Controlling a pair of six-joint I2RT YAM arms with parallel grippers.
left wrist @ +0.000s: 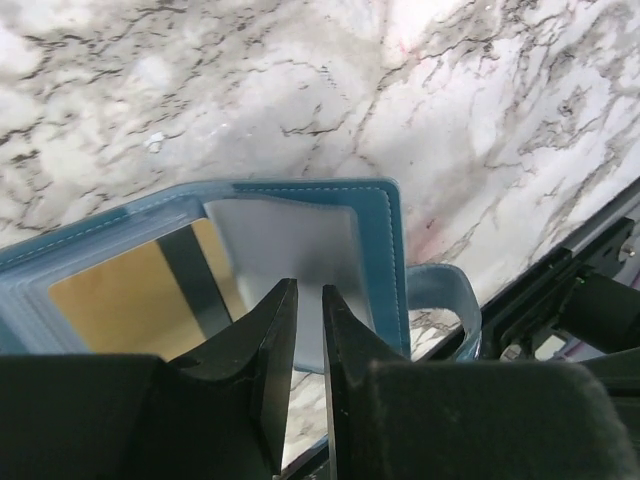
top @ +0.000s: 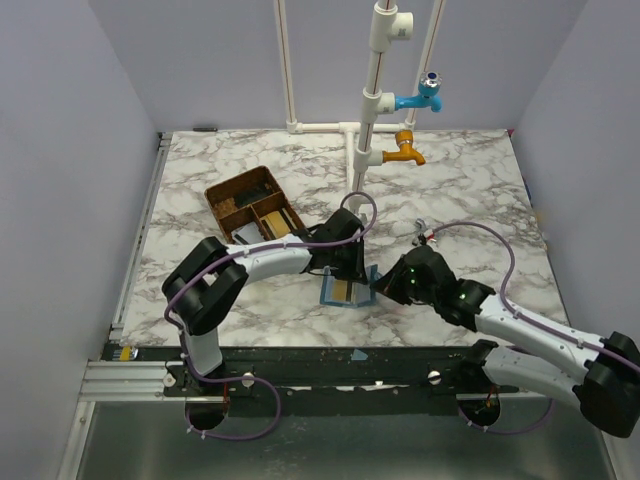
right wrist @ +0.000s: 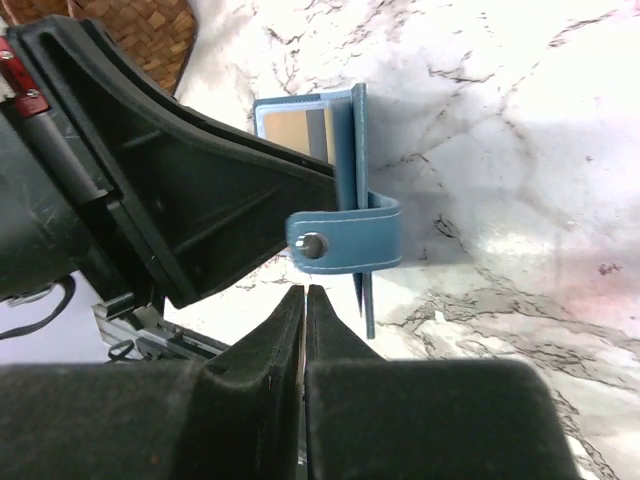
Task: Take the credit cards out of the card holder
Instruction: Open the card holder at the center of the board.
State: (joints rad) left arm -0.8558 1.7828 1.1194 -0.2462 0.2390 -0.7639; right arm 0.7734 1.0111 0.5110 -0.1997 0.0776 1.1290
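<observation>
The card holder [top: 345, 292] sits open mid-frame on the surface [top: 470, 190]. Left jaws, nearly shut, are right over its grey card [left wrist: 290, 245]; I cannot tell if they pinch it. Right jaws, shut and empty, sit just beside.

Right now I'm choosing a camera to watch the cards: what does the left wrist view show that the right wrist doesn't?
Left wrist only: most of the grey card, left jaws a slit apart over it, grip unclear. Right wrist only: the stud on the strap, a tray corner, right jaws shut. Both: holder, strap, gold card, table.
</observation>
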